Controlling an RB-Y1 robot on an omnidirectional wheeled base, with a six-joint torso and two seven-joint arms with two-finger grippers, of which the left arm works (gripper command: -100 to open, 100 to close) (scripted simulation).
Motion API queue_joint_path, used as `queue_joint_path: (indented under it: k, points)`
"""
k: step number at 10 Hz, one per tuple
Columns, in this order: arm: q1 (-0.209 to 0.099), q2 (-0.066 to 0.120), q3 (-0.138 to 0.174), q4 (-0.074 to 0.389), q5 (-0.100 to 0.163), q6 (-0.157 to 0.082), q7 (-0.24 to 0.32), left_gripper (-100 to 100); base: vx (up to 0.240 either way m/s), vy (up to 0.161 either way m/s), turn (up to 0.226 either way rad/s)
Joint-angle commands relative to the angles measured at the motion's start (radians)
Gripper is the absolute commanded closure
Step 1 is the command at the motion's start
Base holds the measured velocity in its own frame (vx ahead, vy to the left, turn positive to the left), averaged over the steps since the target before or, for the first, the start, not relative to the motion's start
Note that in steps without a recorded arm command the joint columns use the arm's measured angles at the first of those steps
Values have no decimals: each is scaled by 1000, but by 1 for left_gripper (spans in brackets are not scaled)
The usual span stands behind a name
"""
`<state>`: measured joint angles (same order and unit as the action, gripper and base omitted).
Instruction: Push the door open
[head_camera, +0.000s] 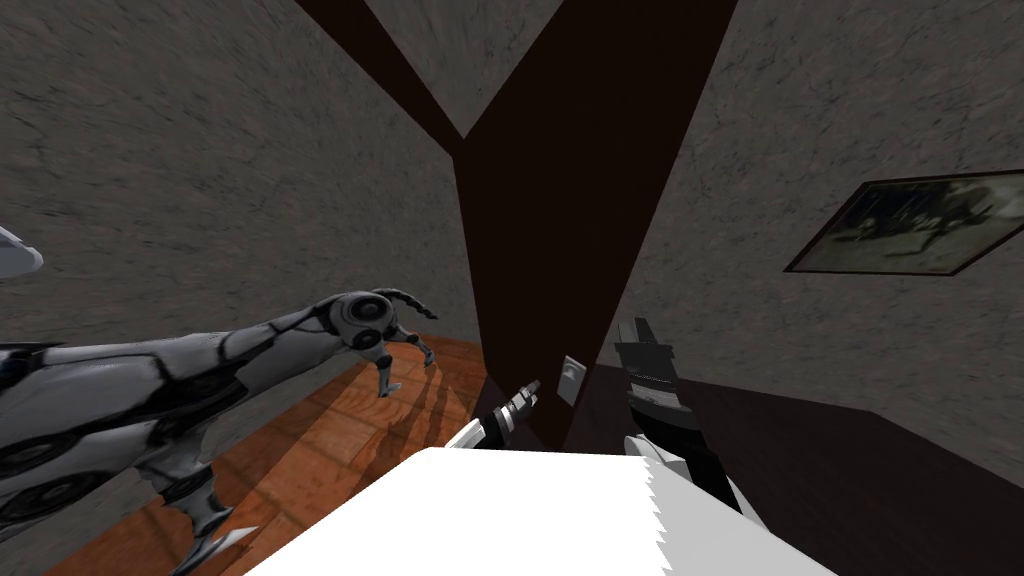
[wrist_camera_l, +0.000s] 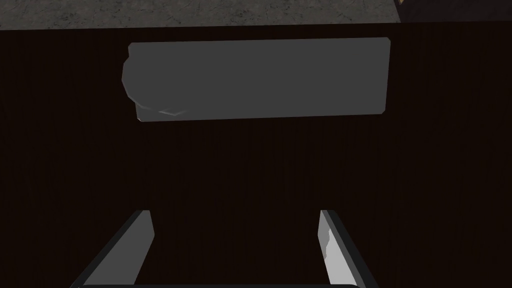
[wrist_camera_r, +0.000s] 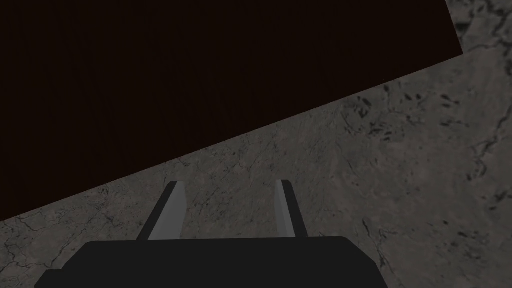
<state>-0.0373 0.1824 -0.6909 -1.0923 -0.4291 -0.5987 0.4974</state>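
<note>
The dark brown door (head_camera: 560, 200) stands right in front of me between grey rough walls. It carries a grey handle plate (head_camera: 570, 380) low down. My left gripper (head_camera: 530, 388) points at the door just beside that plate. Its wrist view shows the door face (wrist_camera_l: 250, 165) very near and the grey plate (wrist_camera_l: 260, 80) with a rounded knob end beyond the fingertips. That gripper (wrist_camera_l: 234, 212) is open and holds nothing. My right gripper (head_camera: 634, 328) is raised at the door's right edge. It (wrist_camera_r: 229, 183) is open too, facing the door (wrist_camera_r: 200, 75) and the wall (wrist_camera_r: 375, 175).
Reddish wooden floor (head_camera: 340, 430) lies to the left of the door and dark floor (head_camera: 850, 470) to the right. A framed picture (head_camera: 920, 225) hangs on the right wall. Another robot (head_camera: 200, 360) stretches across the left side.
</note>
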Motion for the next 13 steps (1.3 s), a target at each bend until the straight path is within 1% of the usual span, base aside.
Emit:
queue_joint_path:
  k: [1,7,13]
  points:
    - [-8,20,15,23,1,-36,16,-100,24,-85,23]
    - [-34,103,70,106,3,-170,73,-100,21,-97,23]
    - [-60,190,129,193,6,-310,133,-100,1,-102,22]
